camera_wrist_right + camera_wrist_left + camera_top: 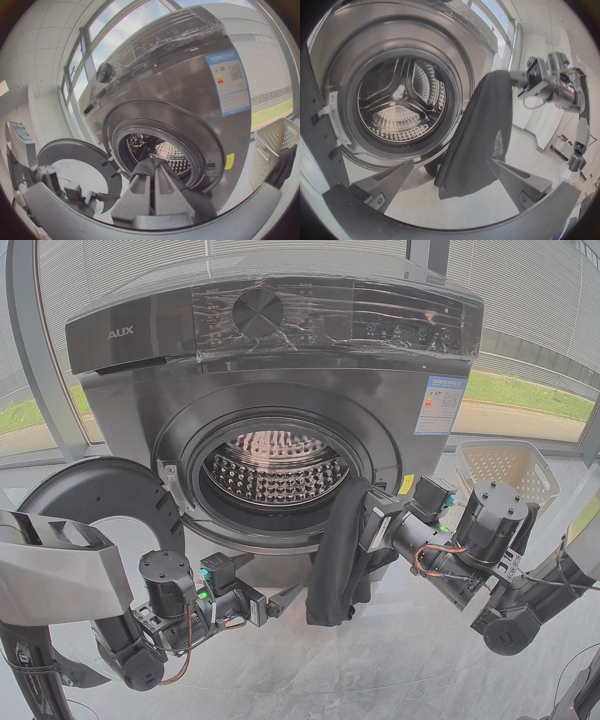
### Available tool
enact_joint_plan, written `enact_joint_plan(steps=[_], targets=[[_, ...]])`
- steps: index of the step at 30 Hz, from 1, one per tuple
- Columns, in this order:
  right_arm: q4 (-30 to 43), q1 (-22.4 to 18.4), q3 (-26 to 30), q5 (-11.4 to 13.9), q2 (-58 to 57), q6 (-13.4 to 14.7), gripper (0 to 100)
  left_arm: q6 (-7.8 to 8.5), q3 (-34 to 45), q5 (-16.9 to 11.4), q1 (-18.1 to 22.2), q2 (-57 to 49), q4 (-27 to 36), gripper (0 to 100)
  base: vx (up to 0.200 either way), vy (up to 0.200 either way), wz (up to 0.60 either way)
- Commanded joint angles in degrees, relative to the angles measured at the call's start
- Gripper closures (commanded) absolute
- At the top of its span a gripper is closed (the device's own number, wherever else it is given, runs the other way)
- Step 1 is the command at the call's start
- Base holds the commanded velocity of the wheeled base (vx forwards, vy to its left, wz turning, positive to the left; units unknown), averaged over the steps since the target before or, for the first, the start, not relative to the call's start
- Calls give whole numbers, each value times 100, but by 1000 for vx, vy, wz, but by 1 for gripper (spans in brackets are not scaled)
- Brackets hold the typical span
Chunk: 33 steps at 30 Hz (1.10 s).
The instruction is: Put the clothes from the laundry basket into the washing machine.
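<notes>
Right gripper (155, 175), held level, pinches black garment (334, 565) beside washing machine (156, 396).

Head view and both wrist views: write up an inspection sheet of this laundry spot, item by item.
Surface: pale glossy floor, bare in front of the machine.
Job's things: washing machine with door swung open and drum holding no clothes; black garment hanging outside the opening; laundry basket beside the machine, dark cloth over its rim.
Clutter: nothing seen.
Grippers: right gripper, fingers shut on the black garment; left gripper, fingers open, holding nothing, low before the door opening.
Cables: an orange cable loops on the right arm, another on the left.
Surroundings: windows behind, grass outside.
</notes>
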Motion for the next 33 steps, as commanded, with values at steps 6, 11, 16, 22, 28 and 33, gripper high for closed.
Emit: enact_joint_plan(steps=[6, 11, 16, 22, 28, 33], targets=[[115, 399, -342, 35, -277, 32, 100, -8, -241, -10, -78, 571, -14, 0, 0, 0, 0], [62, 531, -359, 35, -268, 32, 100, -17, -619, 7, -7, 914, -14, 0, 0, 0, 0], [44, 671, -342, 35, -259, 85, 100, -17, -997, 34, 124, 1169, -5, 0, 0, 0, 0], [35, 803, -315, 27, -277, 103, 100, -17, -1454, 60, 221, 1485, 3, 0, 0, 0, 0], [35, 838, -219, 27, -285, 103, 100, -17, -1929, 42, 335, 1749, 3, 0, 0, 0, 0], [27, 838, -69, 44, -250, 112, 100, -8, -1982, -28, 283, 1793, -5, 0, 0, 0, 0]])
